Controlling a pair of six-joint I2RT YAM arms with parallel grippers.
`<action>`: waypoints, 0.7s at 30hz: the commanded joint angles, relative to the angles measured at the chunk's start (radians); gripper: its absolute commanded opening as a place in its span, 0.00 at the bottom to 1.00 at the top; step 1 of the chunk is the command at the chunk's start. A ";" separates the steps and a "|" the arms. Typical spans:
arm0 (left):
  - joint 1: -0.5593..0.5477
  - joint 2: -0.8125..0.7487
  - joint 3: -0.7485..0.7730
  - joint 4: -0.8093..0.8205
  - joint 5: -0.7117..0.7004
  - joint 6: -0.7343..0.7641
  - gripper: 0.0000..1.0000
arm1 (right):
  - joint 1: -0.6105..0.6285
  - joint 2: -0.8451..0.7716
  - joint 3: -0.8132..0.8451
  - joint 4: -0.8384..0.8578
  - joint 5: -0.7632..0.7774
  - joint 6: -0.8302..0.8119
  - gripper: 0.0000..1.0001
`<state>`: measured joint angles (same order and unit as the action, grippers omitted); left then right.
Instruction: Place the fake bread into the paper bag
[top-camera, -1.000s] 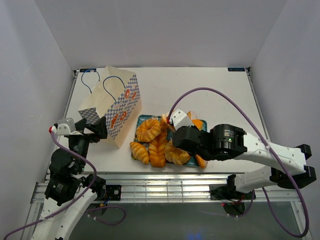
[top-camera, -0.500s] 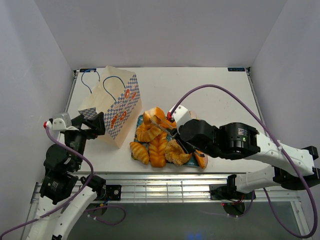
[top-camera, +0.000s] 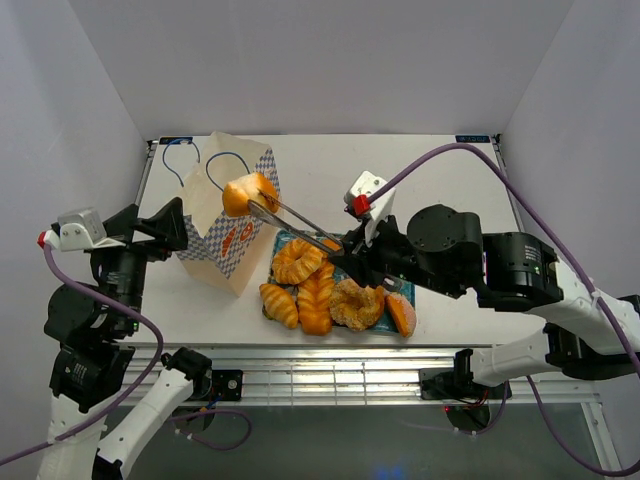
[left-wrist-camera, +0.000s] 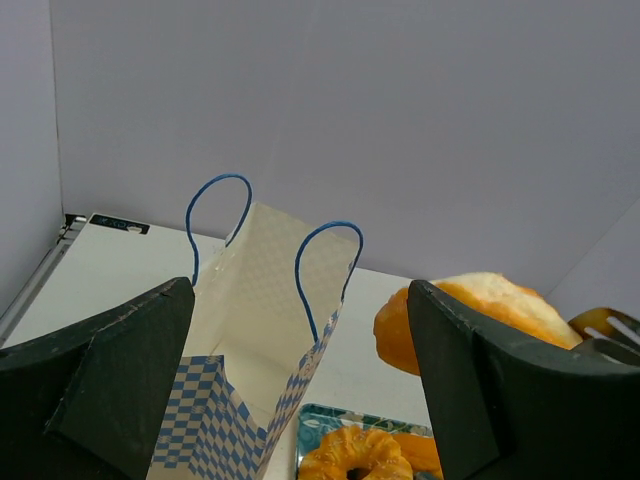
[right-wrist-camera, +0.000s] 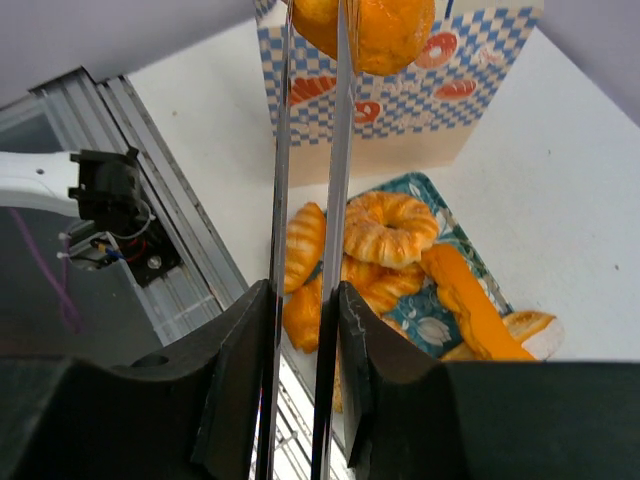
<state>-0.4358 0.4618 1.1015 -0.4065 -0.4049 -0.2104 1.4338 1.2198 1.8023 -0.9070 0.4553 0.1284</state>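
Our right gripper (right-wrist-camera: 303, 330), clamped on tongs (top-camera: 300, 225), holds one bun (top-camera: 250, 193) to the right of the bag (top-camera: 235, 225) mouth, undropped. We see none inside; other bread (top-camera: 318, 290) lies on the tray (top-camera: 282, 238) at the bag's 4 o'clock. Left gripper (left-wrist-camera: 300, 300) gapes wide, empty.

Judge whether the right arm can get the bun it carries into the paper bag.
Probably yes. The bun, pinched in the tongs, hangs to the right of the open top of the paper bag with nothing between; the left gripper, jaws open, sits beside the bag, not over it.
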 joint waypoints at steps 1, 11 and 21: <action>-0.004 0.026 0.032 -0.005 -0.009 0.013 0.98 | 0.005 0.027 0.083 0.178 -0.052 -0.090 0.08; -0.004 0.017 0.029 0.009 -0.061 0.026 0.98 | -0.001 0.239 0.216 0.295 -0.055 -0.165 0.08; -0.004 -0.022 0.049 0.018 -0.103 0.057 0.97 | -0.160 0.334 0.184 0.396 -0.216 -0.138 0.08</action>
<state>-0.4358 0.4488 1.1179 -0.4061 -0.4923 -0.1734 1.3163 1.5719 1.9789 -0.6666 0.2955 -0.0063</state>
